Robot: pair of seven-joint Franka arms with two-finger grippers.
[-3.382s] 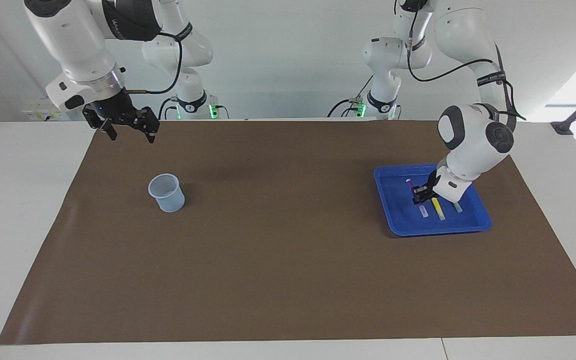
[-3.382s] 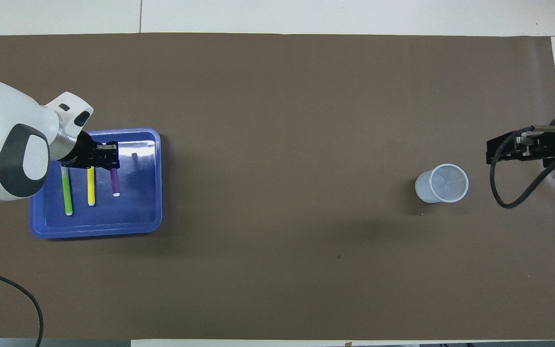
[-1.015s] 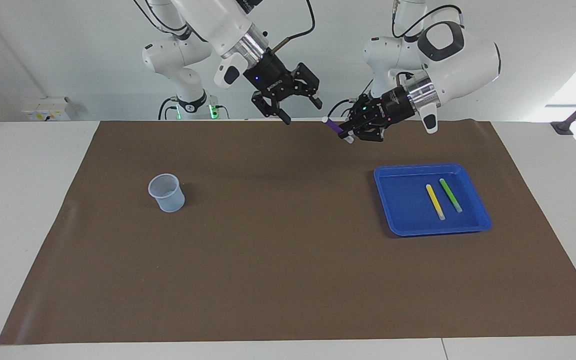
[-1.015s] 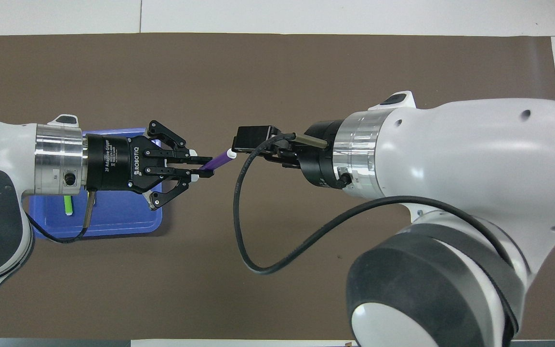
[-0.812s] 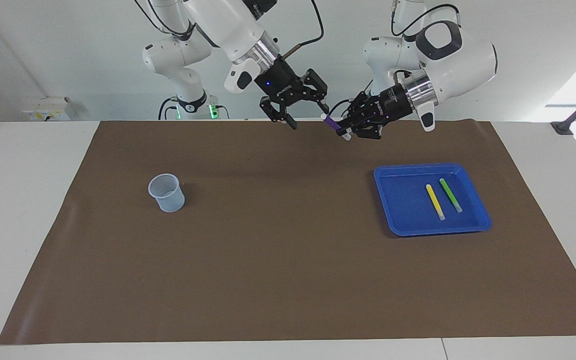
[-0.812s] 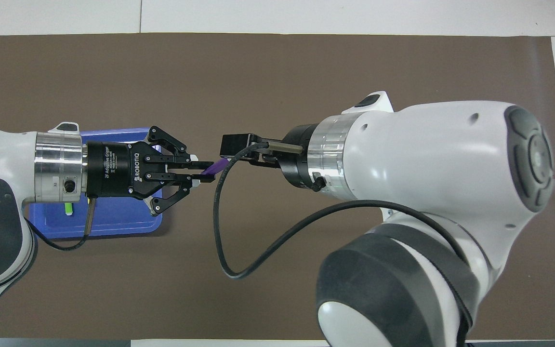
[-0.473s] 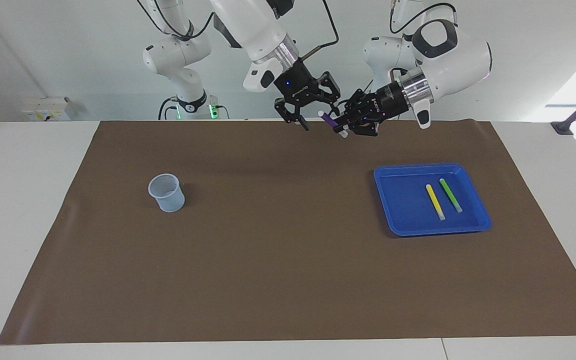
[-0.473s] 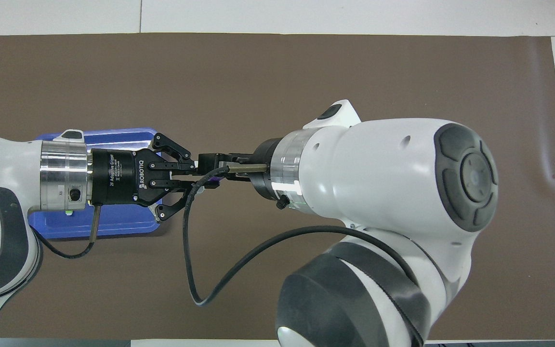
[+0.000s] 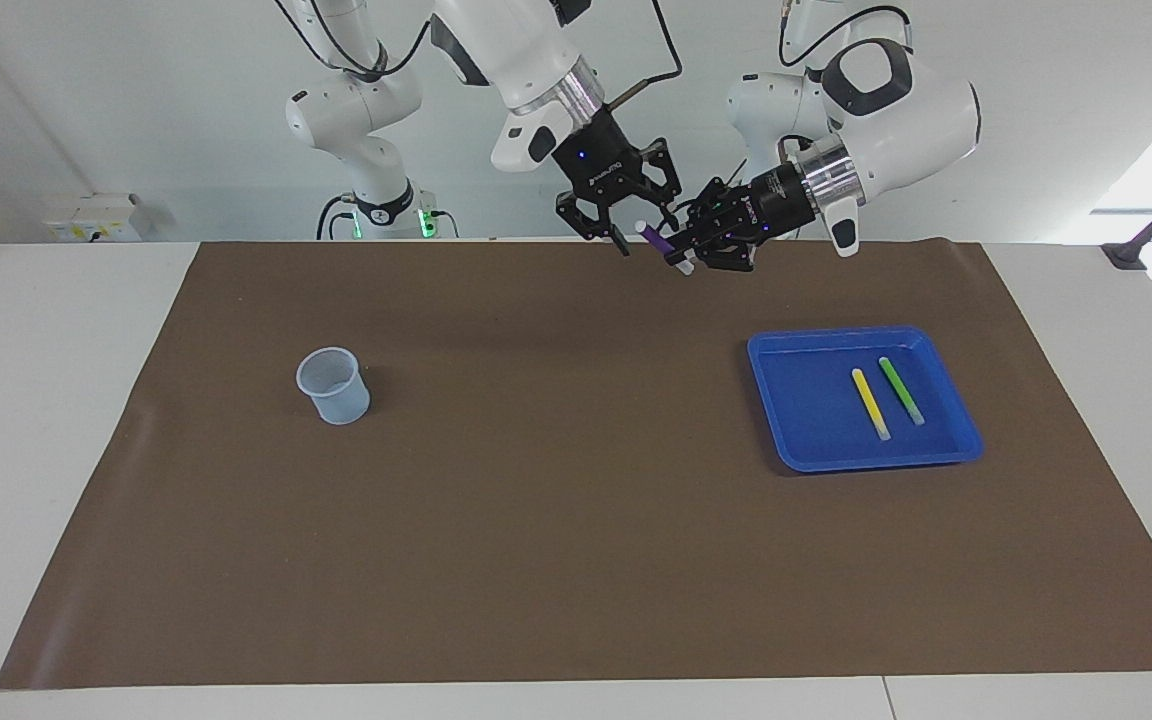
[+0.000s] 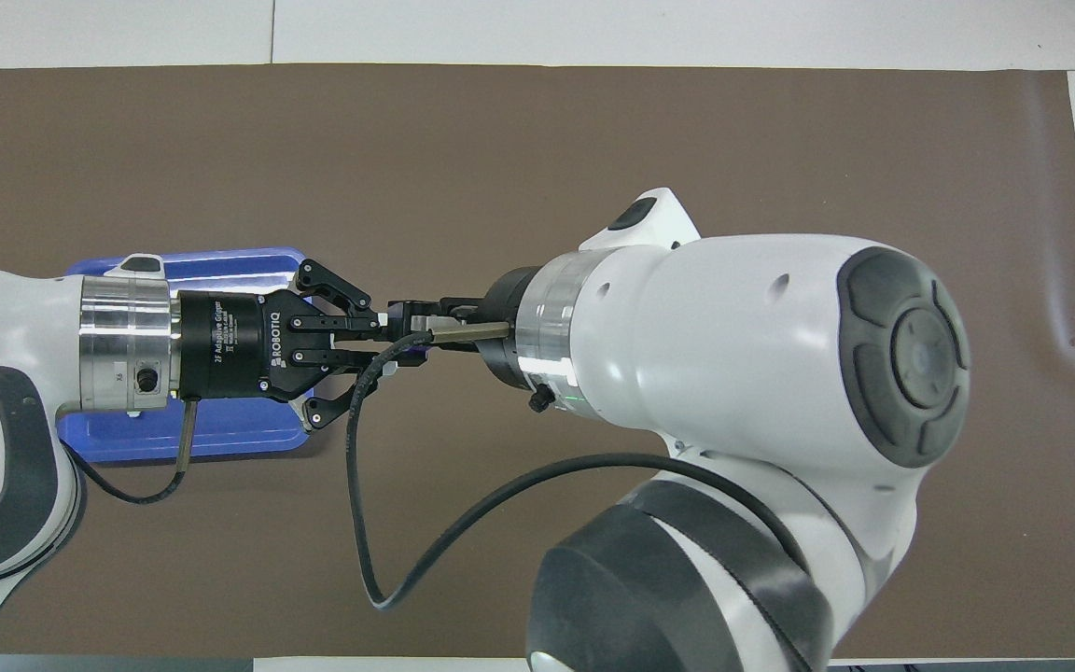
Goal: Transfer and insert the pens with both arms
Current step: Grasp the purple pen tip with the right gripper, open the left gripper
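My left gripper [image 9: 684,247] is shut on the purple pen [image 9: 655,238] and holds it tilted, high over the mat's middle, front to back, at mid-table. My right gripper [image 9: 644,228] is open, with a finger on each side of the pen's free purple end; I cannot tell whether they touch it. In the overhead view the left gripper [image 10: 388,338] meets the right wrist, which hides most of the pen. The yellow pen [image 9: 870,403] and green pen [image 9: 901,390] lie side by side in the blue tray [image 9: 806,455].
A pale mesh cup [image 9: 334,385] stands upright on the brown mat [image 9: 556,520] toward the right arm's end. The tray lies toward the left arm's end and shows partly in the overhead view [image 10: 220,439]. The bases of my two white arms [image 9: 366,120] stand at the robots' edge.
The left gripper lifted the purple pen out of the tray to mid-table. The right gripper came from above the cup's end and closed in until its open fingers flank the pen's free end.
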